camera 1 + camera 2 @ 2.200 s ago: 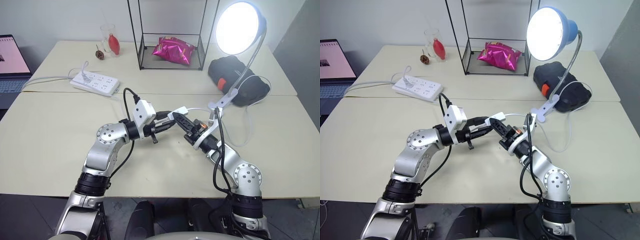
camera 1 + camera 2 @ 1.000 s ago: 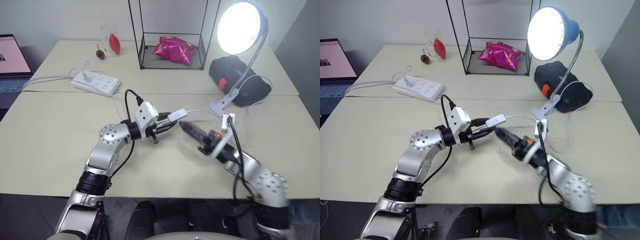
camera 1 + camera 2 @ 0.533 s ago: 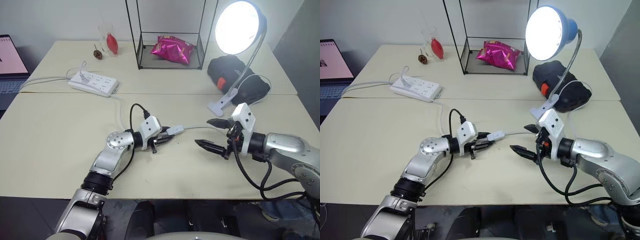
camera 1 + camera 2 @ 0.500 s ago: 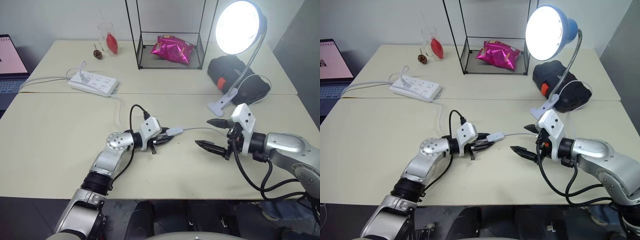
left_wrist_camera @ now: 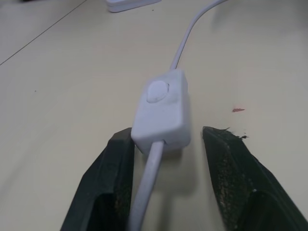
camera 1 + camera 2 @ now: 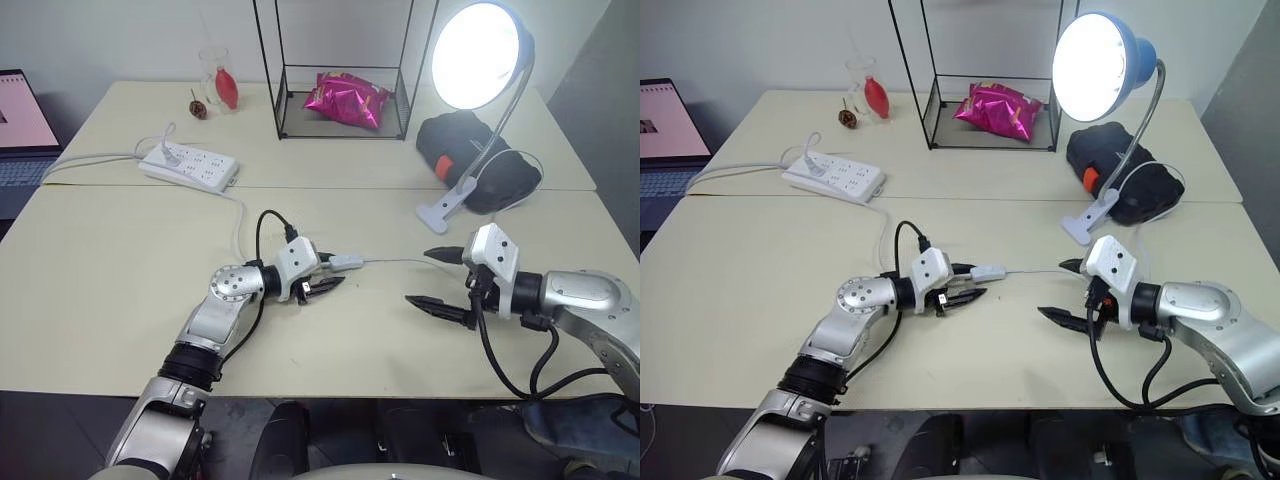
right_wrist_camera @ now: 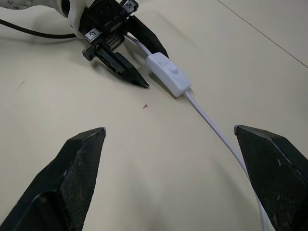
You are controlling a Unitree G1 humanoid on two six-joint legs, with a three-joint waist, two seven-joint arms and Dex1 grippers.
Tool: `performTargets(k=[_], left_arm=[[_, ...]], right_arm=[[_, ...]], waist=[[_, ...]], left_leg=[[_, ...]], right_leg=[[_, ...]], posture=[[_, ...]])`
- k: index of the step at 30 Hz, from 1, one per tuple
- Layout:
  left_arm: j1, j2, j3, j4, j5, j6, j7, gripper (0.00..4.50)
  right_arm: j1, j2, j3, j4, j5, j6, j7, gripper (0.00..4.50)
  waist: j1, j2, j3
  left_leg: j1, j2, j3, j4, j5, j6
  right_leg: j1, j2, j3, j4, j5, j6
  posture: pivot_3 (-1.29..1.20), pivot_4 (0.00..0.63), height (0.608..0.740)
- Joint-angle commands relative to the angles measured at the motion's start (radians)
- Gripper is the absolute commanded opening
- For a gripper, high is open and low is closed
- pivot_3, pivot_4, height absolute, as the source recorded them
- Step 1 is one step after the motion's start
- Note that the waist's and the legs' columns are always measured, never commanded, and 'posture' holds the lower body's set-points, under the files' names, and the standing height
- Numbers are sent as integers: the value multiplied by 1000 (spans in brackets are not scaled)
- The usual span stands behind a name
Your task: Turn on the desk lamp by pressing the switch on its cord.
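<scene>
Two grippers share our head view: the left gripper at centre, its fingers parted, the white oblong switch just past its tips, while the right gripper gapes empty, well apart to the right. The desk lamp glows, upper right. In our left wrist view the switch lies on the table between loosened fingers, cord running away. Our right wrist view shows switch beside the left gripper. No writing is legible.
</scene>
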Motion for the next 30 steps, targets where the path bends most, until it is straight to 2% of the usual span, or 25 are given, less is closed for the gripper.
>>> performTargets(k=[1, 3, 6, 9, 12, 17, 21, 25, 30], left_arm=[[14, 19, -16, 15, 14, 6, -25, 3350], [14, 22, -4, 5, 8, 5, -18, 3558], [19, 29, 47, -63, -35, 30, 1, 4200], [32, 56, 107, -183, -99, 124, 7, 4200], [64, 123, 186, -339, -141, 240, 33, 4200], [171, 291, 309, -536, -171, 393, 30, 4200], [299, 422, 432, -625, -247, 469, -41, 4200], [355, 475, 524, -643, -298, 525, -46, 4200], [367, 475, 547, -658, -335, 538, -45, 4200]], right_arm=[[1, 8, -42, -10, -12, -22, 18, 4500], [-3, 11, -44, -10, -15, -20, 23, 4500], [-18, 15, -48, 0, -19, -22, 35, 4500], [-30, 19, -57, 22, -32, -41, 49, 4500], [-34, 37, -86, 46, -24, -68, 64, 4500], [-28, 33, -121, 113, -60, -155, 118, 4500], [-7, 16, -160, 169, -78, -279, 224, 4500], [0, -2, -177, 235, -104, -365, 303, 4500], [-56, 14, -164, 275, -92, -370, 332, 4500]], waist=[[0, 0, 0], [0, 0, 0], [0, 0, 0], [-1, 0, 0], [1, -1, 1], [-6, -1, 1], [-7, -1, 1], [-1, -1, 1], [3, -1, 1]], left_leg=[[0, 0, 0, 0, 0, 0], [0, 0, 0, 0, 0, 0], [0, 0, 0, 0, 0, 0], [0, 0, 0, 0, 0, 0], [0, 0, -1, 1, 0, 0], [1, 1, 0, 1, 0, 0], [1, 1, 0, 0, 0, 0], [1, 1, 0, 0, 0, 0], [1, 1, 1, 2, 0, 0]], right_leg=[[0, 0, 0, 0, 0, 0], [0, 0, 0, 0, 0, 0], [0, 0, 0, 0, 0, 0], [0, 0, 0, 0, 0, 0], [0, 0, -1, 2, 0, 0], [0, 0, 0, 2, 0, 0], [0, -1, 0, 1, 0, 0], [0, -1, 0, 1, 0, -1], [1, -1, 0, 2, 0, -1]], posture=[[0, 150, 740], [0, 150, 740], [0, 150, 740], [0, 150, 740], [0, 150, 740], [0, 150, 740], [0, 150, 740], [0, 150, 740], [0, 150, 740]])
